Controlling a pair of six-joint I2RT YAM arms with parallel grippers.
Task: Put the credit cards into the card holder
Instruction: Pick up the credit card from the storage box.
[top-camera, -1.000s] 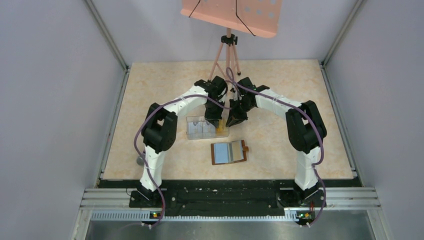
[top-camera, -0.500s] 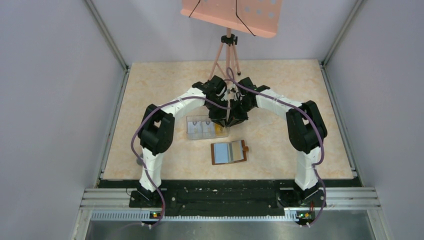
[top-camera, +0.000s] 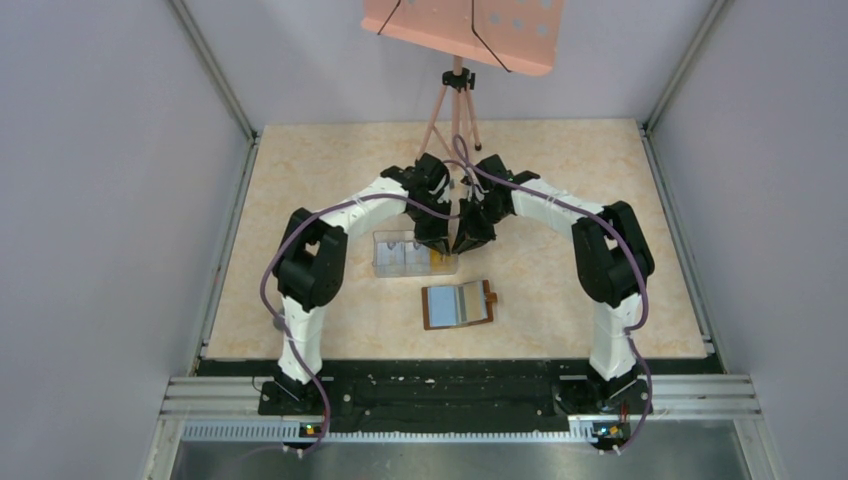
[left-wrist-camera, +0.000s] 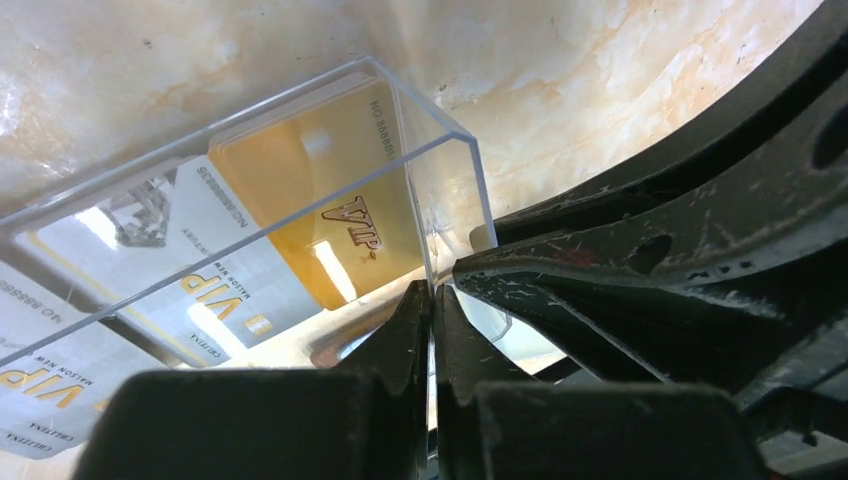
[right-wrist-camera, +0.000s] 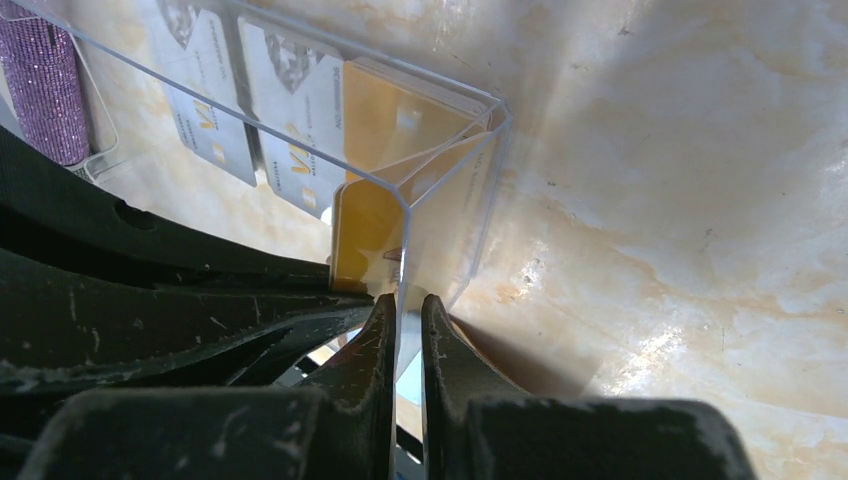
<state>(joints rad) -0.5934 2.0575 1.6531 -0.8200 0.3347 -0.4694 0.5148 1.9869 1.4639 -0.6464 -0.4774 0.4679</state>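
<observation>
The clear box (top-camera: 410, 255) stands mid-table and holds the credit cards: pale blue-grey ones (left-wrist-camera: 200, 250) and an orange-yellow set (left-wrist-camera: 330, 200) in its end compartment. Both grippers meet at that right end. My left gripper (left-wrist-camera: 433, 295) is shut with an orange card pinched between its fingertips. Coming from the other side, my right gripper (right-wrist-camera: 402, 300) is shut on a clear wall edge, beside the orange card (right-wrist-camera: 362, 235) standing tilted inside. The card holder (top-camera: 457, 305), a brown wallet, lies open and flat nearer the arms, apart from both grippers.
A tripod (top-camera: 455, 105) carrying a pink board (top-camera: 460, 30) stands at the table's back. Grey walls close in the left, right and far sides. A purple braided cable (right-wrist-camera: 45, 90) runs beside the box. The black rail (top-camera: 440, 385) marks the near edge.
My left gripper shifted slightly right along the box's end, briefly opened, and is shut again. The right arm, box and card holder stay where they were.
</observation>
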